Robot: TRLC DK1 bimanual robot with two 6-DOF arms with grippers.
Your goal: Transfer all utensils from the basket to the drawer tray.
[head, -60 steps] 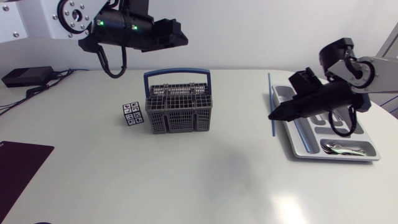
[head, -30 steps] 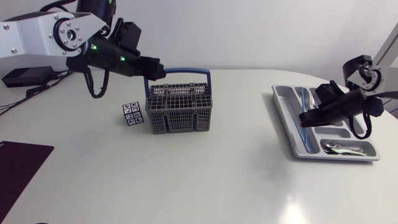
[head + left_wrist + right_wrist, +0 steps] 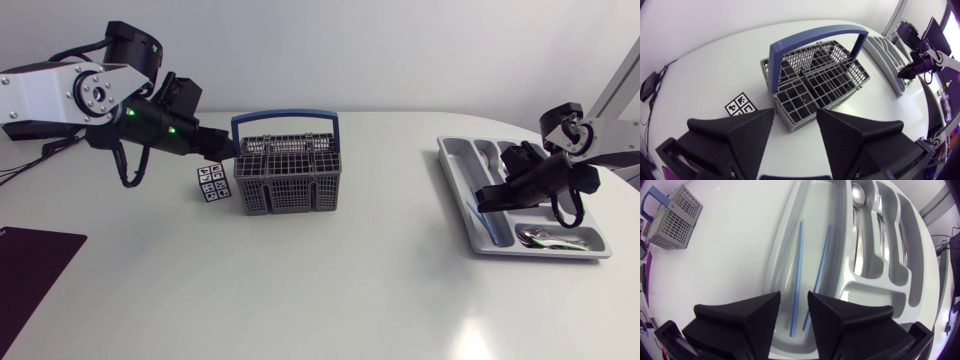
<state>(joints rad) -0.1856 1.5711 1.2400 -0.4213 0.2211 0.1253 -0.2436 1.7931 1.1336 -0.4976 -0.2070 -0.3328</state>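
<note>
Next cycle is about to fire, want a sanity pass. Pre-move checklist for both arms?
1. Right end effector open and empty: ok.
2. Blue chopsticks lying inside the drawer tray, in its long outer compartment: ok.
3. Left end effector open and empty: ok.
4. Left end effector short of the basket, not touching it: ok.
5. Basket upright, handle up: ok.
6. Basket emptied of utensils: none visible, but the deep cells are dark: cannot tell.

I can read no words or numbers anywhere. The only signs are black-and-white coded squares on the small cube (image 3: 212, 183), just beside the utensil basket (image 3: 288, 172).
</note>
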